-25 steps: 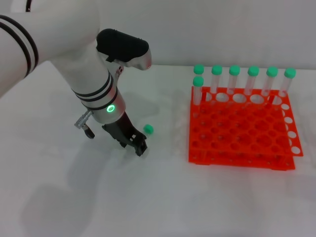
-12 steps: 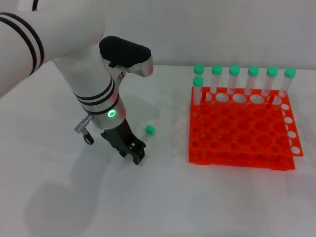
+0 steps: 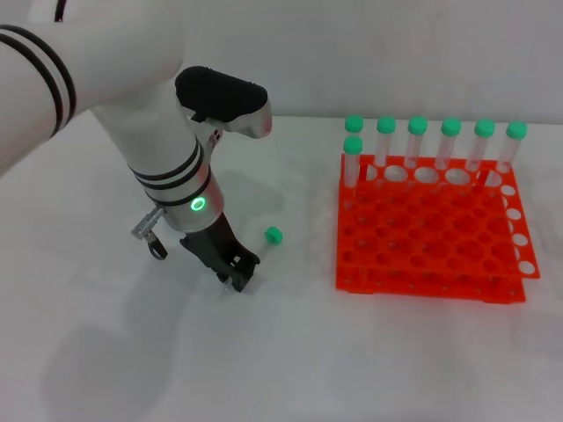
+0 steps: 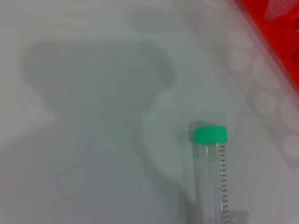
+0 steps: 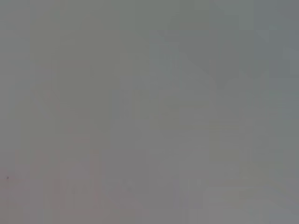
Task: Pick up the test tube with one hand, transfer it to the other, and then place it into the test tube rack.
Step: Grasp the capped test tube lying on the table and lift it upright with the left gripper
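- Where it lies on the white bench [image 3: 369, 352], the test tube [image 3: 264, 243] sits near the middle, its green cap [image 3: 274, 235] pointing toward the right edge and its clear body running back under the black fingers.
- In the left wrist view the test tube [image 4: 212, 175] shows its green cap [image 4: 211, 135] and a printed scale along the clear wall (the lower end runs out of the picture).
- The left gripper [image 3: 236, 271] is down at the bench surface over the tube's body; I cannot tell whether its fingers are apart or clamped on the tube.
- The test tube rack [image 3: 431, 229] stands toward the right edge, apart from the lying tube, with seven green-capped tubes [image 3: 419, 141] upright along its far side.
- The right wrist view shows only plain grey; the right gripper is not seen.
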{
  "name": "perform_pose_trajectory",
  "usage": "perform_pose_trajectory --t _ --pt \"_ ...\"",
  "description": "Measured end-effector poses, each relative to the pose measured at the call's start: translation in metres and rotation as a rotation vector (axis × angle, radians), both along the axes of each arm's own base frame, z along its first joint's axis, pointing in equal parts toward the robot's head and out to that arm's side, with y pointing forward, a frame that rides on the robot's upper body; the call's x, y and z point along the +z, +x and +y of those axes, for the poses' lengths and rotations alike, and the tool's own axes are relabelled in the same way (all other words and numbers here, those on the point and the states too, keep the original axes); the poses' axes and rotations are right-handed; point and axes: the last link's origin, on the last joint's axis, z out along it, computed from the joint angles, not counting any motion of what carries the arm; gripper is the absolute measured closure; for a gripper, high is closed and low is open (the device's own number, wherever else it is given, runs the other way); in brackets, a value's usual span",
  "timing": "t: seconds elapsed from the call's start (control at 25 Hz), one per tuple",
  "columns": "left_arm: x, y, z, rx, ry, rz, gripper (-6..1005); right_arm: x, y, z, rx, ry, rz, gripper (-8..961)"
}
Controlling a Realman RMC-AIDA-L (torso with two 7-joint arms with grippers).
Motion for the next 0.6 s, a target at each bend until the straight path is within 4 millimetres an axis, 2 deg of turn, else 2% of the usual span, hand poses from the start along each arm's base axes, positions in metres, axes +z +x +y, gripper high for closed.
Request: perform_pose_trajectory --t 0.16,0.28,0.6 --pt "0.0 0.0 0.0 0.0 0.005 -0.004 816 0.0 0.0 0.0 0.001 0.001 0.0 93" --pt "0.002 0.004 0.004 -0.015 0.022 -0.012 816 0.0 -0.001 0.0 0.003 0.001 0.0 93" --pt "0.014 0.03 0.028 -0.13 0.145 -0.098 817 0.0 0.001 -0.001 -0.001 0.001 0.001 92"
